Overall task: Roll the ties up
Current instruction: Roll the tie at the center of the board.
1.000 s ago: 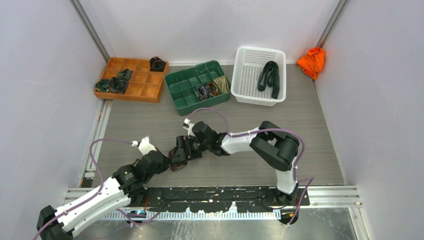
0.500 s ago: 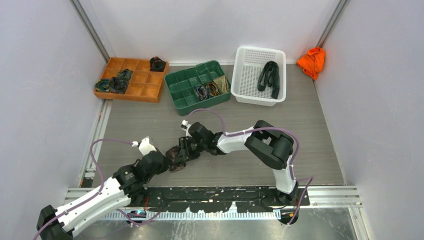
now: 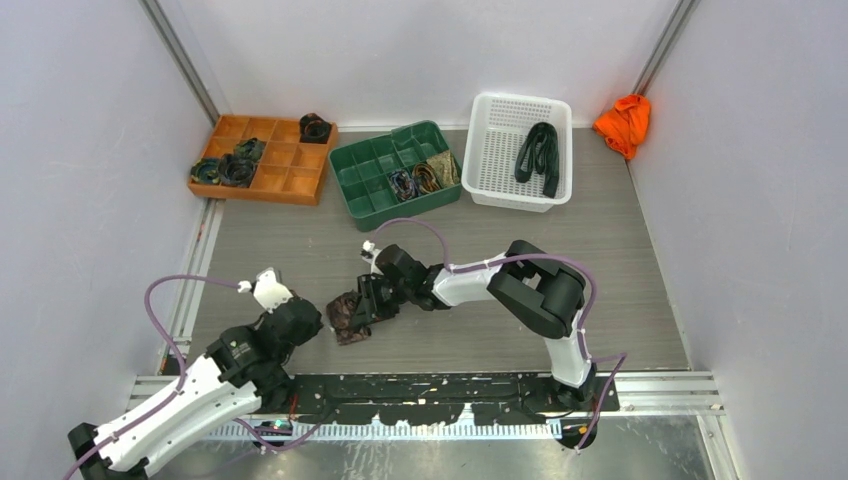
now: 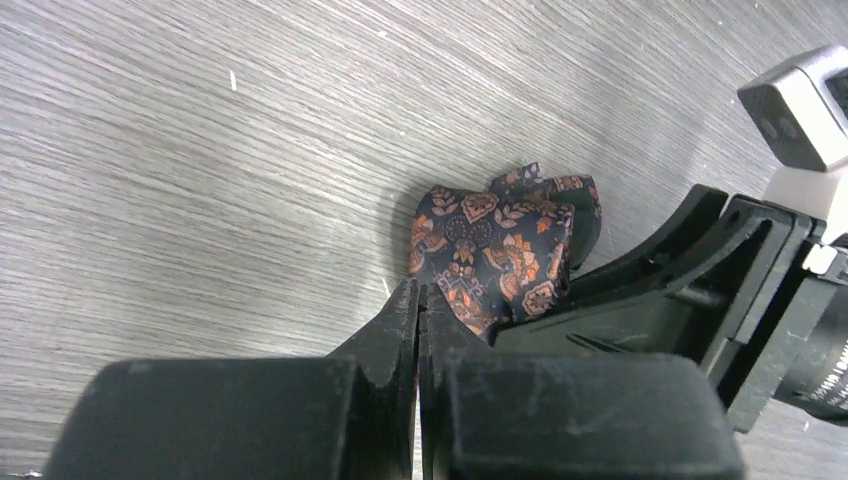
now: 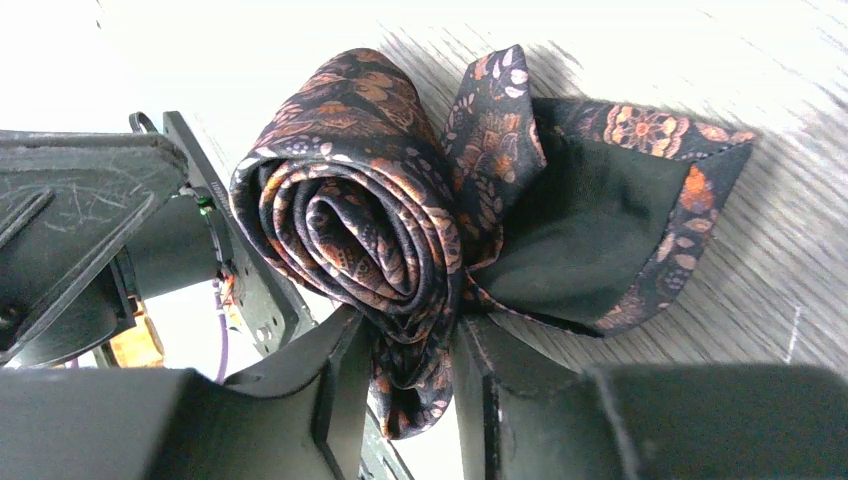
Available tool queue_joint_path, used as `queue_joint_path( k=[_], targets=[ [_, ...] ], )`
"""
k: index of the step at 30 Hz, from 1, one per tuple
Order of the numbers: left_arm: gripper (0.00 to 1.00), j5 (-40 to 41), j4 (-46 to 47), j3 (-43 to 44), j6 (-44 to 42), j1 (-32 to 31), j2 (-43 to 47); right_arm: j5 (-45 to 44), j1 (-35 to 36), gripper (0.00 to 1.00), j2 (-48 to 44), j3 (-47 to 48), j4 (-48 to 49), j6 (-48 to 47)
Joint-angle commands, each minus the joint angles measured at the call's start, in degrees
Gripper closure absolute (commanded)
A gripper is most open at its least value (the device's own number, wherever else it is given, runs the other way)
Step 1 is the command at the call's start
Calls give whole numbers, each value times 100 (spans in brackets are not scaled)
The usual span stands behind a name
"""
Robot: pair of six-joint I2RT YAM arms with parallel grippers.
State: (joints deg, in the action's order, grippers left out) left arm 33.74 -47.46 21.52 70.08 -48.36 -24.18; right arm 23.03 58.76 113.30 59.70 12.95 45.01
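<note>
- The right gripper clamped its jaws on the rolled tie, whose loose tip splayed out on the table.
- The tie sat near the table's near-centre, just beside the left gripper, whose jaws were pressed together, empty.

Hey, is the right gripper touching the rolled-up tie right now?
Touching. The right wrist view shows the right gripper with its jaws clamped on the rolled tie, fabric squeezed between them.

Dark orange-paisley tie, coiled tight, pointed tail loose, on table
</note>
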Motion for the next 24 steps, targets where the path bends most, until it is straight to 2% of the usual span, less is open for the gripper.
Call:
queue_joint_path(
  k=[1, 5, 9, 16, 20, 24],
  targets=[
    [100, 672, 609, -117, -220, -16, -87, -104, 46, 59, 77, 103, -310, -203],
    [100, 880, 2168, -357, -988, -9, -586, -84, 44, 51, 38, 86, -318, -241],
    [100, 1137, 2996, -260, -1423, 109, -1464, -63, 45, 42, 12, 77, -348, -261],
    [100, 380, 4275, -287, -1794, 764, -2854, -39, 41, 38, 14, 119, -411, -346],
    [100, -103, 4537, -291, -1973, 1062, -3297, -74, 47, 36, 52, 162, -477, -441],
    [100, -499, 5278, -524, -2295, 1135, -3566, -246, 43, 33, 78, 191, -493, -552]
  ],
)
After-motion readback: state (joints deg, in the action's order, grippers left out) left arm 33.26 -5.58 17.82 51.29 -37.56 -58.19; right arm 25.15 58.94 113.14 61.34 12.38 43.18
